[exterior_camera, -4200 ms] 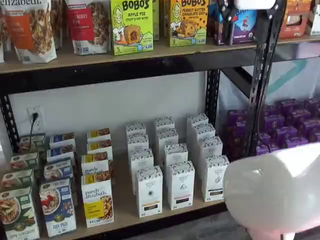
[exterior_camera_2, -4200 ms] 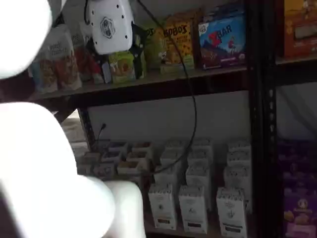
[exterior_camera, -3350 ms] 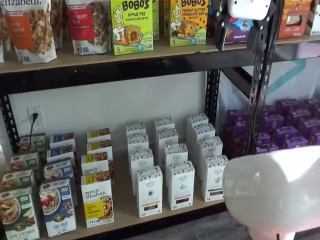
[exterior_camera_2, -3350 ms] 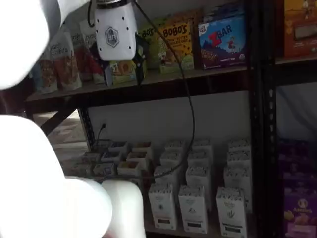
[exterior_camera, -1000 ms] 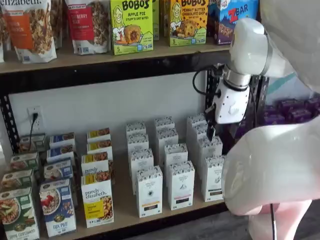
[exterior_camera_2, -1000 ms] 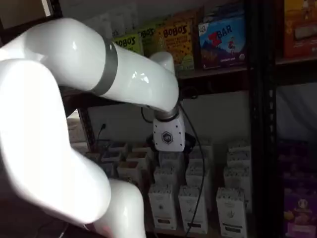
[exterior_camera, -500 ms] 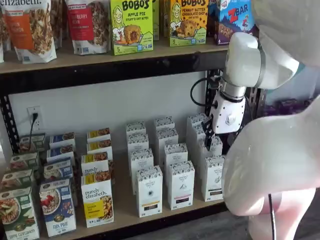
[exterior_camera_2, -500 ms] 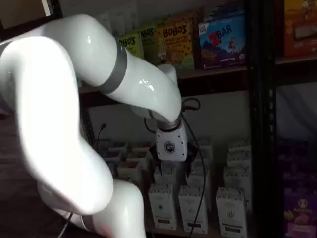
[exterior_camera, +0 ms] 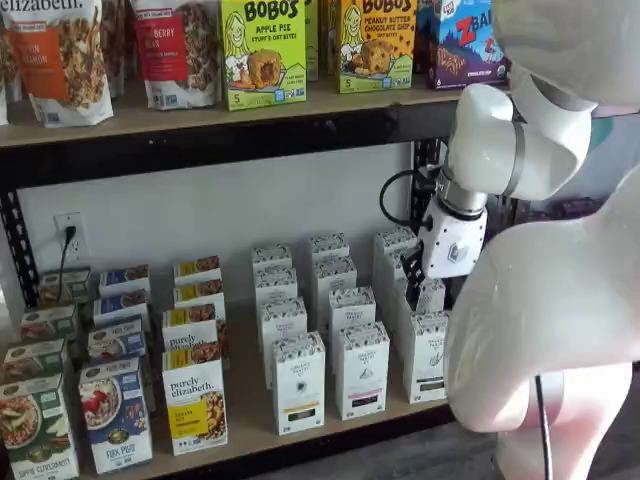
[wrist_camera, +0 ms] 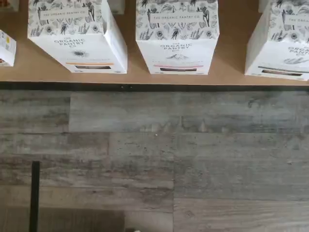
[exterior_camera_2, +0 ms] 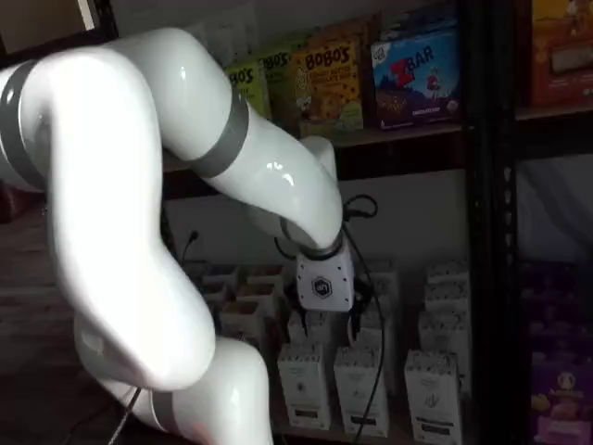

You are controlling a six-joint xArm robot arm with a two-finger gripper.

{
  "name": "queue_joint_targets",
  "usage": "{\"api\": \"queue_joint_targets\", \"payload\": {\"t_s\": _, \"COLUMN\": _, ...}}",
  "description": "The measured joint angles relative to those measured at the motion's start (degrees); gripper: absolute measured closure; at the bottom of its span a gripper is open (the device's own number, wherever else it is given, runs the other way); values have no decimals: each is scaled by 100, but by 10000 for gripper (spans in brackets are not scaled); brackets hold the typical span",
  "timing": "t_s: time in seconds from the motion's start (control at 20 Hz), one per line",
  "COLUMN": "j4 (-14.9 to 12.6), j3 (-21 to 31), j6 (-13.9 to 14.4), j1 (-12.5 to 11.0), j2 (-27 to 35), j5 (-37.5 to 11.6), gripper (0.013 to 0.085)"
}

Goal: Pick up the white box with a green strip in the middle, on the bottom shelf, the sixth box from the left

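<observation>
A: Status? Where's the white box [exterior_camera: 427,356]?

B: On the bottom shelf [exterior_camera: 245,415], front of the rightmost white column in a shelf view, upright, untouched. Two lookalikes stand just beside it. In the wrist view the same three cartons line the shelf edge, and the target looks like the one cut off at the frame's side [wrist_camera: 282,43].

A: Tool?

B: The tool [exterior_camera: 413,288] hangs out near the shelf's front edge, not over the front box. White body is clear in both shelf views, also here [exterior_camera_2: 321,315]. The fingers are dark but can be seen standing apart. Nothing is held.

A: Risks?

B: Main one, in my judgement, is grabbing the wrong carton. All the white cartons are near identical and tightly packed, and the strip colour barely reads from these views. Second, coming down where it hangs now takes the fingers towards the floor in front of the shelf, not to the target. Third, the cable [exterior_camera: 395,200] loops beside the wrist near the black upright [exterior_camera: 425,190] and could snag on a reach.
</observation>
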Motion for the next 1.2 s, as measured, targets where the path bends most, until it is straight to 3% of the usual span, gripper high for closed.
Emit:
{"api": "queue_joint_targets", "payload": {"t_s": 0.25, "j4": 21, "j3": -50, "j6": -23, "j1": 11, "j2": 221, "j5": -139, "gripper": 130}}
{"api": "queue_joint_targets", "payload": {"t_s": 0.4, "j4": -73, "j3": -51, "j6": 74, "j1": 49, "j2": 359, "j5": -301, "gripper": 130}}
{"api": "queue_joint_targets", "payload": {"t_s": 0.45, "j4": -254, "j3": -50, "j6": 245, "j1": 74, "j2": 425, "j5": -384, "gripper": 130}}
{"api": "queue_joint_targets", "payload": {"t_s": 0.55, "j4": -329, "j3": -83, "j6": 345, "j1": 123, "j2": 600, "j5": -488, "gripper": 130}}
{"api": "queue_joint_targets", "payload": {"t_s": 0.8, "j4": -182, "j3": -195, "j6": 265, "j1": 195, "j2": 1050, "j5": -786, "gripper": 130}}
{"api": "queue_joint_targets", "payload": {"t_s": 1.2, "j4": -368, "j3": -437, "j6": 412, "j1": 209, "j2": 1775, "j5": -1296, "gripper": 130}}
